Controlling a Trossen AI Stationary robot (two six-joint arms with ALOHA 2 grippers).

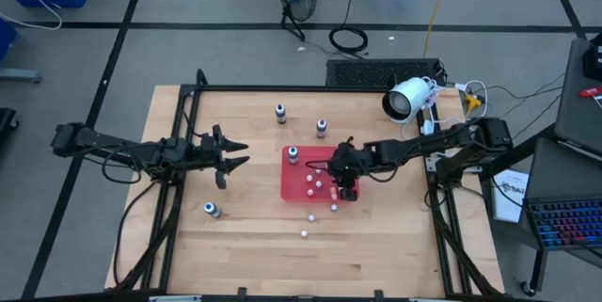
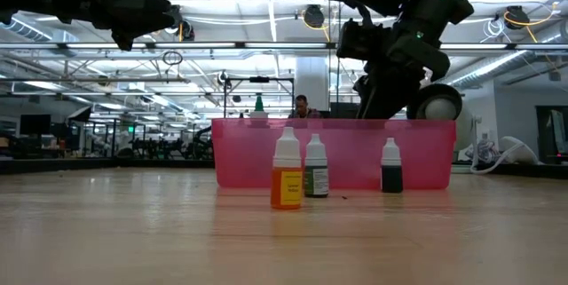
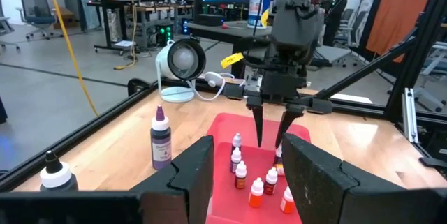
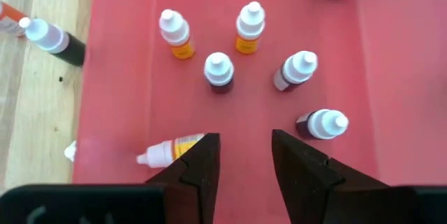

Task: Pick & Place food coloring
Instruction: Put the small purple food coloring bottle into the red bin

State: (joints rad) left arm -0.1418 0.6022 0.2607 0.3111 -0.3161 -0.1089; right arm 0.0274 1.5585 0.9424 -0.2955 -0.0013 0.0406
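Note:
Several tiny food coloring bottles [image 4: 218, 70] with white tops stand upright inside the red tray [image 1: 324, 161]; their bodies are yellow, orange, dark red and dark. One orange bottle [image 4: 167, 154] lies on its side on the tray floor. Three more bottles [image 2: 316, 170] stand on the wood at the tray's near side. My right gripper [image 4: 244, 158] hangs open over the tray, fingers pointing down [image 3: 272, 123], above the bottles and touching none. My left gripper [image 1: 232, 152] is open, above the table left of the tray.
A larger green-labelled bottle [image 1: 293, 154] stands in the tray's far left corner. A purple bottle [image 3: 160, 140] and a black-capped one [image 3: 54, 174] stand on the table beyond the tray; another bottle [image 1: 212, 210] stands near the left arm. A white lamp [image 1: 406, 98] sits at the far right.

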